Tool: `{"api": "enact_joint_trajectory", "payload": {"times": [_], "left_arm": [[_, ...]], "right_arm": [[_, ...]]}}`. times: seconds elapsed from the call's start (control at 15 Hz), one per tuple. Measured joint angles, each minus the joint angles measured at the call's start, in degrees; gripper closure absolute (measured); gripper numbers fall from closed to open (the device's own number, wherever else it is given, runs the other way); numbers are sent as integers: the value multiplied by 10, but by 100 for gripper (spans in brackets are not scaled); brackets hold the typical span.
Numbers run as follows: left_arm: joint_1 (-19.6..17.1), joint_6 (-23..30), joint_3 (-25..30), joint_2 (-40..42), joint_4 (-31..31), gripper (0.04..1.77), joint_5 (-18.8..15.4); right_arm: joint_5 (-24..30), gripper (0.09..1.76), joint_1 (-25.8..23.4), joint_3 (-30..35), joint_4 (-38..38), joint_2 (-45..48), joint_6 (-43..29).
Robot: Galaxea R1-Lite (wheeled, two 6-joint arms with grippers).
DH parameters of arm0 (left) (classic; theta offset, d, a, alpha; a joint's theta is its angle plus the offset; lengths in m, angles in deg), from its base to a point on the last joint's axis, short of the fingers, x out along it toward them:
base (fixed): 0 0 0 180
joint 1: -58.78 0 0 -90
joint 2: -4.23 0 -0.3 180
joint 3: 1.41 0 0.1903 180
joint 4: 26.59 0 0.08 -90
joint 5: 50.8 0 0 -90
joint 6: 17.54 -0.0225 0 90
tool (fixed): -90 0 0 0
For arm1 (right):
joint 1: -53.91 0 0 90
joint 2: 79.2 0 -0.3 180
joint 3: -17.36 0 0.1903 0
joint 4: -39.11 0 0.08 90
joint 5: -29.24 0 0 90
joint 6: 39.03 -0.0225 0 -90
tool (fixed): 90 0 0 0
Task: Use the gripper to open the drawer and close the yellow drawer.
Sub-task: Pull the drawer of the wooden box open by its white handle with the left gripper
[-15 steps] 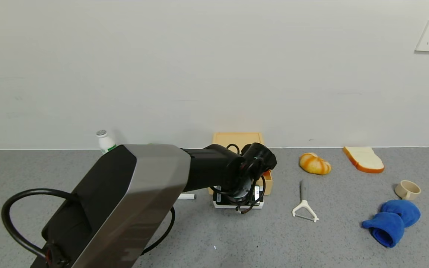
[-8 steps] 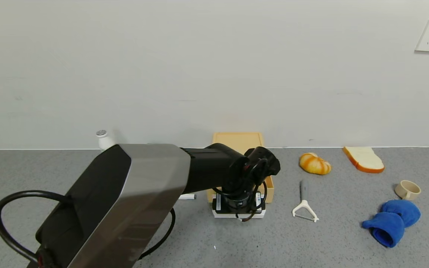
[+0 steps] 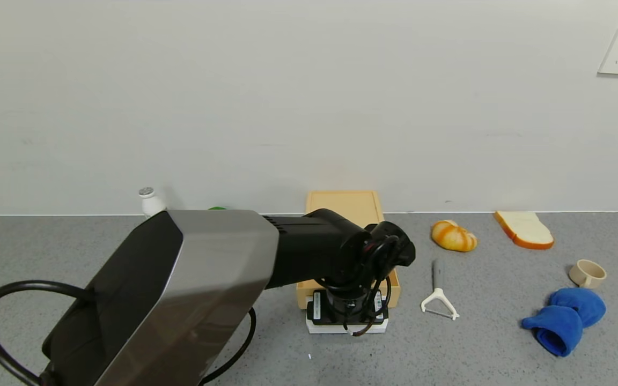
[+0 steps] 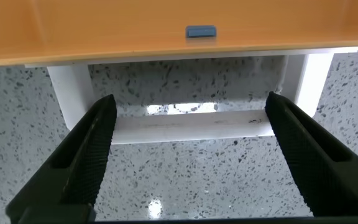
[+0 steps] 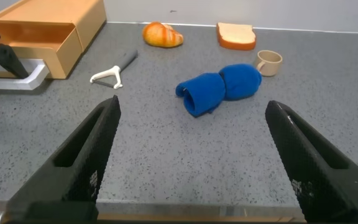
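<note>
Left hand (image 4: 188,155) spread around one drawer (image 3: 344,206) handle (image 4: 191,124), right hand (image 5: 191,155) spread

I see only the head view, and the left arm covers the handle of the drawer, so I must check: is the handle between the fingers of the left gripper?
Observer: Yes. In the left wrist view the white handle lies across the gap of the left gripper, whose jaws stand wide open.
Operator: Is the tray out of the box?
Observer: Partly. The right wrist view shows the drawer with its tray slid forward out of the box.
Operator: Where is the right gripper?
Observer: The right gripper is open, away from the drawer, facing the blue cloth.
</note>
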Motion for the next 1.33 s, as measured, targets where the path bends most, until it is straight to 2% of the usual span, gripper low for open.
{"api": "enact_joint_trajectory", "payload": {"times": [0.8, 1.13, 1.33], "left_arm": [[33, 32, 55, 39, -11, 9, -7], [34, 31, 65, 67, -11, 9, -5], [33, 2, 71, 109, -12, 9, -2]], "right_arm": [[0, 14, 0, 0, 0, 0, 0], [0, 14, 0, 0, 0, 0, 0], [0, 14, 0, 0, 0, 0, 0]]}}
